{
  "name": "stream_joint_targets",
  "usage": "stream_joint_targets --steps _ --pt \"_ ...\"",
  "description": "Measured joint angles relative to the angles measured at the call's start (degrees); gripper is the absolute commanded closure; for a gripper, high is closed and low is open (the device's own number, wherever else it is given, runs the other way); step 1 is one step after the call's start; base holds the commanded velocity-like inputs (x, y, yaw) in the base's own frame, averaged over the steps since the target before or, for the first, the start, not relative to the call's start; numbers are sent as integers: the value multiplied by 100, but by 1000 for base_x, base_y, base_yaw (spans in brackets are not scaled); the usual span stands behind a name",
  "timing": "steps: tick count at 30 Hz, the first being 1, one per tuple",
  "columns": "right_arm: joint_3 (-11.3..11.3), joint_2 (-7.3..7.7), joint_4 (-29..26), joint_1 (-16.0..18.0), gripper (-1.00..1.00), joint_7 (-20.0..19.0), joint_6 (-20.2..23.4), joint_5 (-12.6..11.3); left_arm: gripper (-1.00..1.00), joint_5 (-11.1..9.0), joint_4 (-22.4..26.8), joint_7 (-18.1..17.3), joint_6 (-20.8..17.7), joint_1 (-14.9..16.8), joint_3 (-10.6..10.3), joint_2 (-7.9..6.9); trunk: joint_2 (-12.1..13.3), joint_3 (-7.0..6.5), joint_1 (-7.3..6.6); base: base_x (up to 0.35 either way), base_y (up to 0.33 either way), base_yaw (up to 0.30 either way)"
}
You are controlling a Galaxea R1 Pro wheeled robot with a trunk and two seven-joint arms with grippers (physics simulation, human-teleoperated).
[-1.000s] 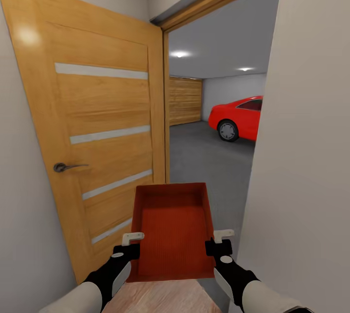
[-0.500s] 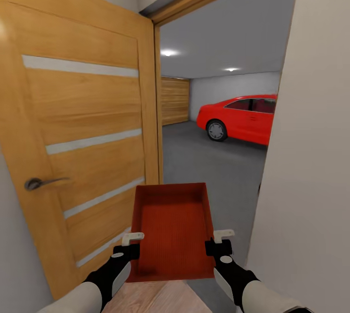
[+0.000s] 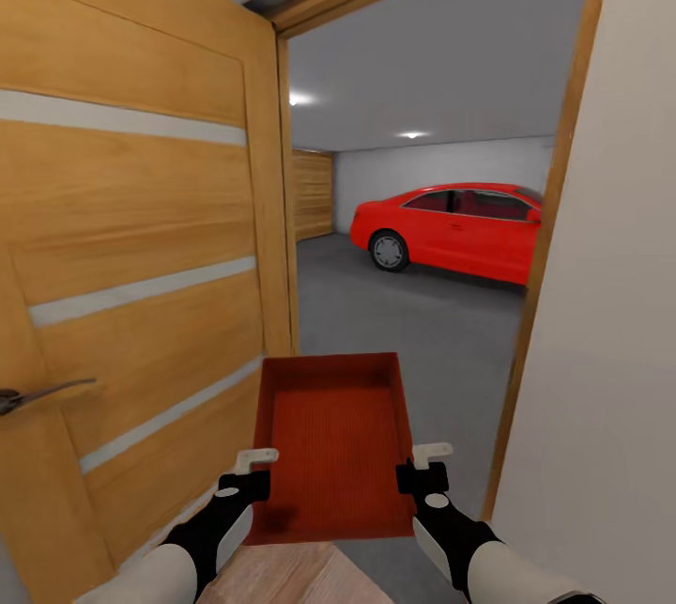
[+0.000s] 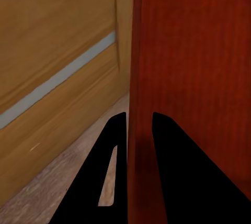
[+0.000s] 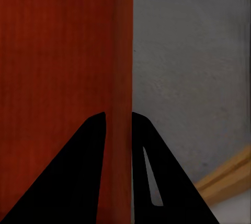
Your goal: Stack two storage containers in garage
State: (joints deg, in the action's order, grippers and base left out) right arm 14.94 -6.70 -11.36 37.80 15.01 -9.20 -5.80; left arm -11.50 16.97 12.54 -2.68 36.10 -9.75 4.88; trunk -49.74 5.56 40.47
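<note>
I hold the red container (image 3: 333, 440) between my claws. My left claw (image 3: 255, 471) pinches its thin left wall, my right claw (image 3: 424, 463) its right wall. Its flat bottom looks ribbed.

We found no text, label, brand, number or sign that could be read in any view. The container (image 3: 336, 440) bore no print on its walls or bottom, the door (image 3: 131, 285) carried only plain pale strips, and the car (image 3: 451, 230) showed no plate or badge that we could make out.
</note>
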Motion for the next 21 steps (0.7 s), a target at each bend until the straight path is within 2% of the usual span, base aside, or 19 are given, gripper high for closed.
stream_joint_targets --steps 15,21 --pt "0 0 0 0 100 0 1 -1 100 8 0 -1 -1 0 8 1 0 0 0 216 289 -236" --pt "0 -22 4 2 100 35 7 -16 100 14 28 -20 -39 -1 3 -19 0 0 2 87 71 -90"
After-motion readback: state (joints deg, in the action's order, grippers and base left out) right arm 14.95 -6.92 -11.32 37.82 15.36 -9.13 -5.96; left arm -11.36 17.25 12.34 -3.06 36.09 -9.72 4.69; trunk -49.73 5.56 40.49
